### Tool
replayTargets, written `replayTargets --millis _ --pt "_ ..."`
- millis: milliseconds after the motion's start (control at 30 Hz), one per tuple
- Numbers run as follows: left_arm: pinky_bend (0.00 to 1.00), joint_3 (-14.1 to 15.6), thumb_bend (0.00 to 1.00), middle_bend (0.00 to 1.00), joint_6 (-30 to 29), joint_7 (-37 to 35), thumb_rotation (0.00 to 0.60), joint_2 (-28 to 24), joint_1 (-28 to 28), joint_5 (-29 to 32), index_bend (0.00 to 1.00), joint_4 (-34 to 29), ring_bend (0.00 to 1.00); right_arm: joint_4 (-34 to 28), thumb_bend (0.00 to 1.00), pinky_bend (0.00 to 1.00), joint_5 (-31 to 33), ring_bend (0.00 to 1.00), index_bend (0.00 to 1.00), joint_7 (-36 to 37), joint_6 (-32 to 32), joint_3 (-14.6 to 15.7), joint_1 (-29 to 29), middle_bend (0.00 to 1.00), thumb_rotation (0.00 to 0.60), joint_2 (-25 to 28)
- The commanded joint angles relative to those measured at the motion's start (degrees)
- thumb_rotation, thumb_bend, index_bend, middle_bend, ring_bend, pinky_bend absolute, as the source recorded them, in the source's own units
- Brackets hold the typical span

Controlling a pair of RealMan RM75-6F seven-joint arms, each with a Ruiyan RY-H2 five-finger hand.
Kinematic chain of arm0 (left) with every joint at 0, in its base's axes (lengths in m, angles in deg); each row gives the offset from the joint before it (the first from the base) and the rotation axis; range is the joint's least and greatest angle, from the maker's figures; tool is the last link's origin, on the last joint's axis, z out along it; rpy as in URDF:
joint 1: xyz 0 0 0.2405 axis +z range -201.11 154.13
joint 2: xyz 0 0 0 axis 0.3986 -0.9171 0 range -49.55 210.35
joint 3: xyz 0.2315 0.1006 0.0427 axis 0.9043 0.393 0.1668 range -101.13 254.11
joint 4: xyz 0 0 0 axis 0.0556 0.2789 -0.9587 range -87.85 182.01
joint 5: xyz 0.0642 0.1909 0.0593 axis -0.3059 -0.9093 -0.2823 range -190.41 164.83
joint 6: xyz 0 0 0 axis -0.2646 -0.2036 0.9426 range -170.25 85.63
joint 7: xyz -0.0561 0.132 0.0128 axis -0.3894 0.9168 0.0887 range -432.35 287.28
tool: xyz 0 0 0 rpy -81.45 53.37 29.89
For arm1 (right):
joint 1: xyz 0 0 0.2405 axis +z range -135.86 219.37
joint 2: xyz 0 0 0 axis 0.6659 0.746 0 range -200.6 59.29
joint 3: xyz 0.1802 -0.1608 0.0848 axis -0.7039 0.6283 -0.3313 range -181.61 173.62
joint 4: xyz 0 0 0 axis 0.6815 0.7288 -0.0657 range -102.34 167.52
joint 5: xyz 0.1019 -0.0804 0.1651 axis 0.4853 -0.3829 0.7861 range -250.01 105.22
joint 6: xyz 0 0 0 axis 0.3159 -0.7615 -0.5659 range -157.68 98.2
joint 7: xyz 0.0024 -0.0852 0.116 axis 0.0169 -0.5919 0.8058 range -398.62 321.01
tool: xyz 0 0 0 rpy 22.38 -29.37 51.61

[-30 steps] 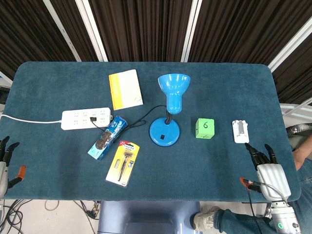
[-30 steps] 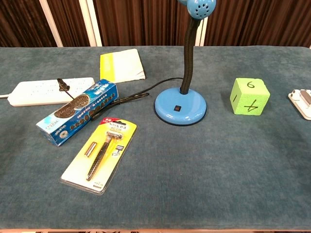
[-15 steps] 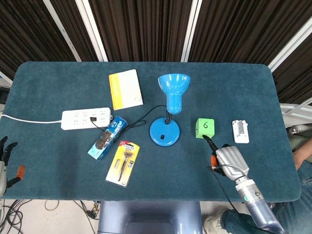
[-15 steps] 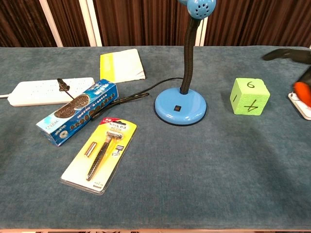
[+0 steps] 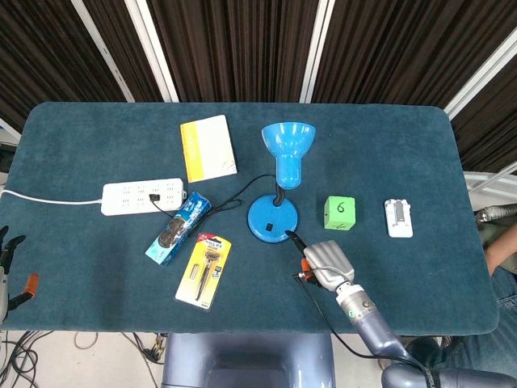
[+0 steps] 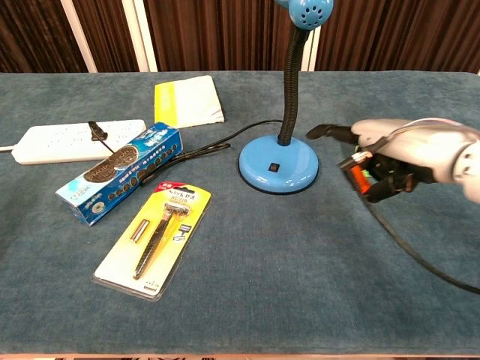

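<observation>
Right hand [image 5: 326, 260] is held just off the base of the lamp [image 5: 272, 219], one finger stretched toward it and the others curled under; nothing is gripped, and the hand is seen apart from the base in the chest view [image 6: 390, 154]; the lamp stands mid-table, its shade tipped up on a bent neck. From this pose a push landing too high or too hard is judged likely to slide the light base across the cloth, or to rock the neck; the lamp's cord [image 5: 242, 196], run to the power strip [image 5: 144, 196], could be tugged with it. The forearm is brought in from the near right edge, slanting left over the table [image 5: 97, 267]; the green cube [image 5: 340, 212] sits just behind the hand. Left hand [image 5: 8, 271] is kept at the far left edge, fingers spread, holding nothing.
</observation>
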Motion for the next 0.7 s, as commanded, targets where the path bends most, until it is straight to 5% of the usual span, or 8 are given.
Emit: replayTargets --millis 33,333,700 --pt "0.0 -0.1 0.38 0.0 0.0 -0.1 0.6 -0.1 0.0 0.1 0.16 -0.1 0.0 3.2 0.83 0.69 6.8 0.87 0.0 -5.5 0.9 -0.8 4.7 0.79 0.6 -4.4" --pt "0.0 -0.3 0.38 0.0 0.1 -0.8 0.6 -0.5 0.1 0.9 0.16 -0.2 0.0 8.3 0.83 0.76 19.1 0.87 0.0 -10.1 0.3 -2.6 11.3 0.8 0.6 -8.9" --pt "0.0 -0.4 0.38 0.0 0.4 -1.1 0.6 -0.7 0.1 1.4 0.16 -0.4 0.0 13.0 0.83 0.83 23.6 0.87 0.0 -10.0 -0.4 -2.2 14.6 0.8 0.6 -11.4"
